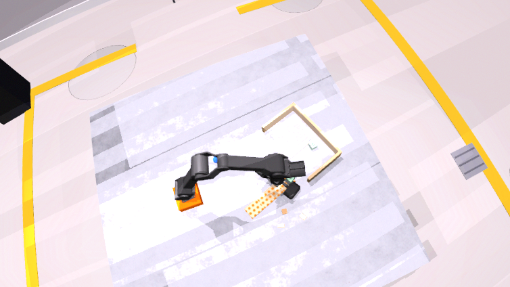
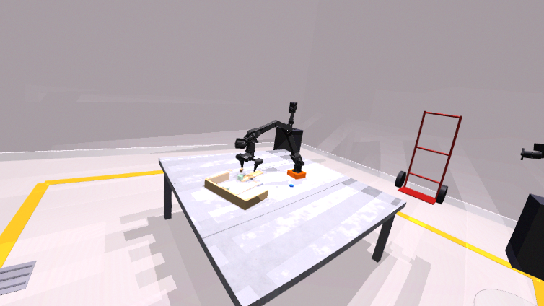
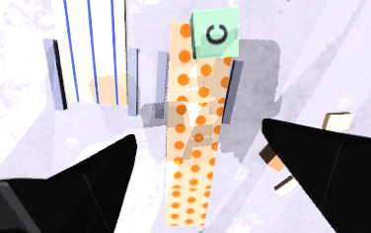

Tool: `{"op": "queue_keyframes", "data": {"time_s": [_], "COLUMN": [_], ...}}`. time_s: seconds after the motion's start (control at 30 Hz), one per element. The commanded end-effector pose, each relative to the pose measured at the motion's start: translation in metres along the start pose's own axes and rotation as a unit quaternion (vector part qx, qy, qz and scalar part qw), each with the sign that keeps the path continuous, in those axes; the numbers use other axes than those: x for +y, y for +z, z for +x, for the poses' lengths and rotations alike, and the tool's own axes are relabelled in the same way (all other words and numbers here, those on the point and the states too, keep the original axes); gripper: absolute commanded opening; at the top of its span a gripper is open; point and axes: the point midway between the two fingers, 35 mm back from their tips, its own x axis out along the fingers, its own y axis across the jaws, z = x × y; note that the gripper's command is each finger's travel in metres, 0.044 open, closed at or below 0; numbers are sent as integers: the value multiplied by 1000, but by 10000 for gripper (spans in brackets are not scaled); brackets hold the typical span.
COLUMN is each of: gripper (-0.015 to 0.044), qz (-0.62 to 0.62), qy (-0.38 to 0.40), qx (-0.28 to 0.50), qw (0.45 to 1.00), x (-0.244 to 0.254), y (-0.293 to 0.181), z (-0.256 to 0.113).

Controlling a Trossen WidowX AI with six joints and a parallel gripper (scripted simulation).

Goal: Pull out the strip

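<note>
As the arm reached out over the counter (image 1: 150,125) (image 2: 304,222), its tool (image 2: 249,169) (image 3: 199,132) pointed down with its two fingers spread very wide and nothing gripped between them. In the wrist view the black fingertips stood on either side of the orange-dotted strip (image 1: 259,202) (image 3: 191,163), with open space between each of them and its edges. The labelled cube (image 2: 240,176) (image 3: 216,34), mint green with a dark C on its top face, rested on the far end of that strip, ahead of the fingertips and untouched by them. Low grey rails (image 3: 233,93) (image 3: 161,85) flanked the dotted strip, one along each side. A blue-striped strip (image 3: 89,59) lay to its left in the wrist view, between rails of its own. Small blocks (image 1: 284,211) (image 3: 338,120) lay on the counter to the other side, well apart from the cube.
</note>
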Motion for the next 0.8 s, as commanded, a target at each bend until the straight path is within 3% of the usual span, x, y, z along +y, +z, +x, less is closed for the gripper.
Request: {"op": "queue_keyframes", "data": {"time_s": [0.0,0.43,0.67,0.77], "gripper": [440,440,256,250], "qz": [1,1,1,1], "qy": [-3,-4,-4,-4], "qx": [1,-2,-2,-2], "qw": [1000,1000,1000,1000], "x": [-4,-18,-18,-18], "y": [14,61,62,62], "z": [-3,-11,-3,2]}}
